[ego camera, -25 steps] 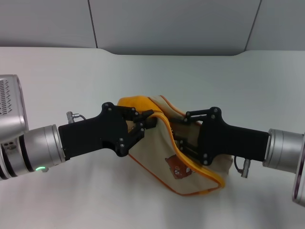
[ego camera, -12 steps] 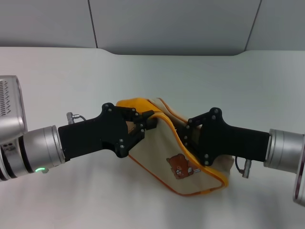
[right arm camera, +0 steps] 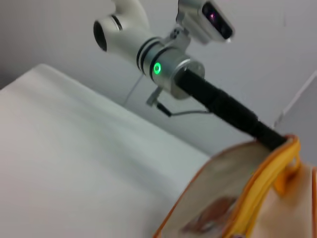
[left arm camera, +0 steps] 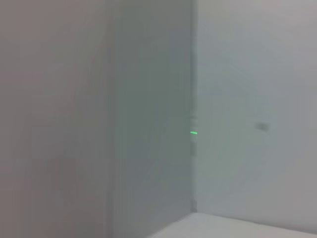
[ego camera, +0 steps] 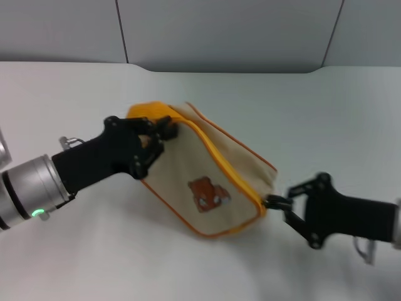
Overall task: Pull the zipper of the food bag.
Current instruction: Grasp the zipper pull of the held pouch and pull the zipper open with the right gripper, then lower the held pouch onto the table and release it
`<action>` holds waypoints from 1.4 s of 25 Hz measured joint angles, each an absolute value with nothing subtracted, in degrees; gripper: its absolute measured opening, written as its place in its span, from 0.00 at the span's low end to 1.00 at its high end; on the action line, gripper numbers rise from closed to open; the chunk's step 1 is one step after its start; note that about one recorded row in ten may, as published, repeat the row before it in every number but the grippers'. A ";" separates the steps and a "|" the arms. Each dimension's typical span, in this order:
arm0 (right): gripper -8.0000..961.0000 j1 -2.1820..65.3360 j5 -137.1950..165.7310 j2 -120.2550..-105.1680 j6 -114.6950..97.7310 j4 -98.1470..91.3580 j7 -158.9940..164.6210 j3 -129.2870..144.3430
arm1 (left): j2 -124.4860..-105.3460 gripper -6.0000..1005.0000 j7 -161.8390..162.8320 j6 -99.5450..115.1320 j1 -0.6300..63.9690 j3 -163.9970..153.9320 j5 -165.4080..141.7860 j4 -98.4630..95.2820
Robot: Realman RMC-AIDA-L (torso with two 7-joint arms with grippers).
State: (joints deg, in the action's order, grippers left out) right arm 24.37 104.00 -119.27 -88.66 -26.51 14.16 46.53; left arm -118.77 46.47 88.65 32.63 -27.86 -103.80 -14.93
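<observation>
We cannot make out the small silver zipper pull, hidden where our right hand [ego camera: 280, 204] pinches the boxy beige canvas food bag [ego camera: 207, 172] at four o'clock. Our left hand [ego camera: 156, 135] clamps its ten-o'clock end. Bare white tabletop [ego camera: 282, 113] surrounds it.

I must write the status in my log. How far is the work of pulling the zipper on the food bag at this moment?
It looks nearly done. The zip line along the food bag rim appears closed. The left gripper clamps the bag's handle end, holding it. The right gripper is at the opposite corner, seemingly pinching the zipper pull, though the tab itself is too small to see. Left: release both grippers.
</observation>
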 joint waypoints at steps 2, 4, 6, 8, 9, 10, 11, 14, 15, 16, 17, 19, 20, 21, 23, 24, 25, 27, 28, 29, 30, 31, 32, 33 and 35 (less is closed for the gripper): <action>0.04 20.87 103.09 -119.20 -89.61 -28.83 15.60 45.42 | -118.78 0.10 46.64 87.65 32.33 -27.87 -103.10 -14.70; 0.05 20.13 101.50 -119.23 -89.99 -28.53 15.61 43.86 | -118.80 0.10 46.66 87.42 32.28 -27.87 -102.82 -14.13; 0.06 19.50 97.20 -119.29 -90.55 -26.68 15.91 40.28 | -118.84 0.10 46.67 87.37 32.23 -27.86 -102.48 -13.49; 0.07 19.61 94.40 -119.01 -90.76 -24.74 18.08 38.21 | -118.83 0.09 46.67 87.25 31.88 -27.69 -101.70 -12.34; 0.07 19.80 93.55 -118.81 -90.95 -24.13 19.89 37.52 | -118.83 0.09 46.67 87.20 31.52 -27.46 -101.37 -11.71; 0.08 20.00 92.96 -118.65 -91.24 -23.74 21.95 36.84 | -118.83 0.09 46.67 87.14 31.00 -27.14 -101.08 -11.14; 0.08 20.22 92.52 -118.50 -91.52 -23.61 24.46 36.34 | -118.84 0.09 46.66 87.08 30.58 -26.87 -100.91 -10.69; 0.10 21.00 92.05 -118.61 -91.84 -23.55 30.32 35.46 | -118.98 0.09 45.90 86.50 28.49 -25.85 -100.61 -8.29; 0.10 21.00 92.05 -118.61 -91.84 -23.55 30.32 35.46 | -119.02 0.09 45.37 86.30 27.81 -25.34 -100.59 -7.16; 0.11 21.78 91.83 -118.88 -91.85 -23.29 33.95 34.13 | -119.05 0.09 44.29 86.11 26.99 -24.61 -100.56 -5.84; 0.16 22.31 91.80 -118.92 -92.18 -22.75 36.25 33.37 | -119.06 0.09 42.34 85.98 25.65 -23.58 -100.56 -3.97; 0.27 22.64 91.79 -118.87 -92.47 -22.39 37.55 33.27 | -119.08 0.09 41.33 85.97 24.86 -23.20 -100.56 -3.22; 0.33 22.87 91.79 -118.78 -92.74 -22.20 38.64 33.28 | -119.08 0.09 40.88 85.97 24.30 -23.06 -100.55 -2.97; 0.37 23.10 91.83 -118.68 -93.03 -22.09 39.61 33.37 | -119.08 0.09 40.65 86.07 23.86 -23.03 -100.58 -2.87; 0.44 23.44 92.17 -118.38 -94.05 -22.20 43.39 33.57 | -119.07 0.09 40.19 86.61 23.24 -23.50 -100.91 -2.86; 0.47 23.46 92.22 -118.30 -94.17 -22.25 44.12 33.58 | -119.04 0.09 40.05 86.71 23.17 -23.81 -101.07 -2.88; 0.51 23.46 92.22 -118.30 -94.17 -22.25 44.12 33.58 | -118.97 0.09 39.79 86.76 23.17 -24.38 -101.26 -2.97; 0.59 23.47 92.44 -117.82 -94.68 -22.20 46.43 33.57 | -118.90 0.09 39.71 86.09 23.39 -25.04 -101.42 -3.43; 0.63 23.47 92.51 -117.71 -94.98 -22.16 47.06 33.57 | -118.84 0.09 39.85 85.99 23.48 -25.05 -101.44 -3.63; 0.68 23.47 92.51 -117.71 -94.98 -22.16 47.06 33.57 | -118.75 0.11 40.31 85.97 23.55 -25.05 -101.45 -3.96; 0.73 23.47 92.58 -117.63 -95.37 -22.15 47.65 33.58 | -118.75 0.13 40.31 85.97 23.55 -25.05 -101.45 -3.96; 0.77 23.47 92.61 -117.52 -95.77 -22.15 48.14 33.60 | -118.71 0.14 40.71 86.02 23.56 -25.05 -101.45 -4.28; 0.77 23.47 92.69 -117.23 -96.67 -22.16 49.23 33.68 | -118.57 0.16 44.47 86.92 23.43 -24.95 -101.46 -6.96; 0.78 23.47 92.69 -117.23 -96.67 -22.16 49.23 33.68 | -118.57 0.18 44.47 86.92 23.43 -24.95 -101.46 -6.96; 0.78 23.47 93.41 -116.82 -97.75 -22.16 50.75 33.76 | -118.53 0.26 46.77 87.72 23.09 -24.91 -101.42 -8.89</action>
